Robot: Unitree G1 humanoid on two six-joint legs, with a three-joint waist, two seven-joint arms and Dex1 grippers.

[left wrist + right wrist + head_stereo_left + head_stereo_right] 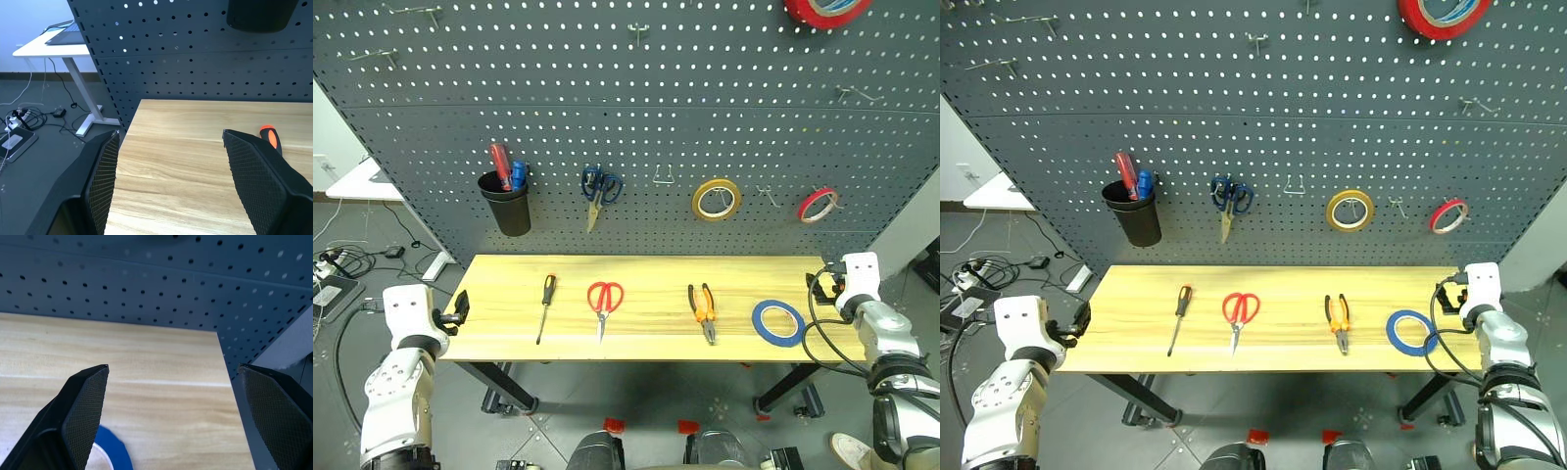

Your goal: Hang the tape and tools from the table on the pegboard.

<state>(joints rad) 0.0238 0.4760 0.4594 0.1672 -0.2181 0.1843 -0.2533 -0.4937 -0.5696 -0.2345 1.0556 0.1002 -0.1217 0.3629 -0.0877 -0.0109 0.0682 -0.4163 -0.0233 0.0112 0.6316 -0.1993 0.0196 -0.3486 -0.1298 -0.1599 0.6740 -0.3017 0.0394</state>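
Left eye view: long light-wood table (656,269) on black legs, set before the large dark grey perforated pegboard (607,78). In a row on the top, from nine o'clock to three o'clock: slim screwdriver with black-and-orange handle (545,305), red-handled scissors (603,305), orange-and-black-handled pliers (703,311), flat ring of blue tape (777,322). All four lying flat, well apart from one another, none hung yet. Already on the board: black cup of pens (505,201), blue-handled scissors (600,189), yellow tape roll (716,199), small red tape roll (817,205); bare hooks between them. Left gripper (460,306) just off the nine o'clock end of the table, right gripper (824,284) at the three o'clock end near the blue tape, both arms low, spread wide, roughly level. Right eye view: same layout, nothing to add. Left wrist view: black mesh-faced fingers (100,181) parted with nothing between them, aimed over the table corner, orange tip of the screwdriver at about three o'clock beside one finger. Right wrist view: fingers (88,406) spread wide but not fully, empty, edge of the blue tape at six o'clock between and beneath them. Likely risks: pads skidding over the thin flat ring and nudging it off the nearby table edge; a flat-lying tool slipping from a shallow pinch; a miss at the small hooks.
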